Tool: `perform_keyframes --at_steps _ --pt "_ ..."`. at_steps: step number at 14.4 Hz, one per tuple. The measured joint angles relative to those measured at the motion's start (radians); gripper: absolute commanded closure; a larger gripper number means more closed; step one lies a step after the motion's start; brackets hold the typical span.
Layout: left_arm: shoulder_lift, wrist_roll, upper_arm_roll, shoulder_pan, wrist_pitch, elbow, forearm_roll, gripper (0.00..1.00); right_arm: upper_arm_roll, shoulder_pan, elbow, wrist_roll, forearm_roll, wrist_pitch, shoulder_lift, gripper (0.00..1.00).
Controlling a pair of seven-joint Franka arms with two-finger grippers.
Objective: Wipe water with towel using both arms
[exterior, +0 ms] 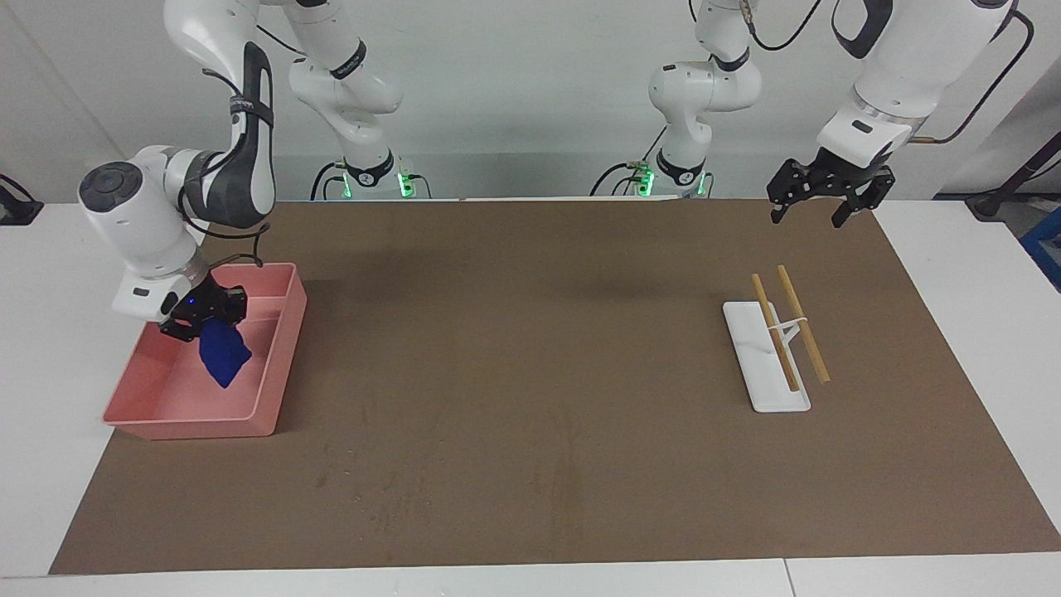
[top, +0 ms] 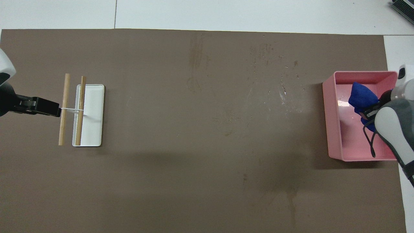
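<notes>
While the right gripper (exterior: 201, 317) hangs inside the pink tray (exterior: 282, 365) at the right arm's end of the worktop (exterior: 530, 398), its fingers are starting to open around the towel (exterior: 224, 355), a royal-blue bunch that dangles below them just above the tray floor. In the overhead view the same towel (top: 362, 97) shows against the tray's inside, partly covered by the arm's wrist. Faint water spots (top: 284, 95) glint on the brown mat (top: 207, 181) beside the tray (top: 333, 129), toward the middle of the worktop. Toward the left arm's end lies a white rectangular plate (exterior: 758, 377) with 2 wooden sticks (exterior: 802, 332) laid across and beside it, joined by a thin white tie. Over the mat, on the robots' side of that plate, the left gripper (exterior: 816, 211) hovers in the air with its fingers spread apart, gripping nothing.
</notes>
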Motion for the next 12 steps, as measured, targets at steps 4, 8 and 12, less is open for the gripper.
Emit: perform_keyframes --at_steps 4,8,12 --pt "0.000 0.000 0.000 0.000 0.000 0.000 0.000 0.00 0.001 -0.020 0.006 -0.017 0.000 -0.029 -0.023 0.00" --pt "0.000 0.000 0.000 0.000 0.000 0.000 0.000 0.00 0.021 0.013 0.103 -0.015 0.004 -0.201 -0.108 0.00" --pt "0.000 0.000 0.000 0.000 0.000 0.000 0.000 0.00 0.033 0.135 0.254 0.170 0.022 -0.464 -0.240 0.00"
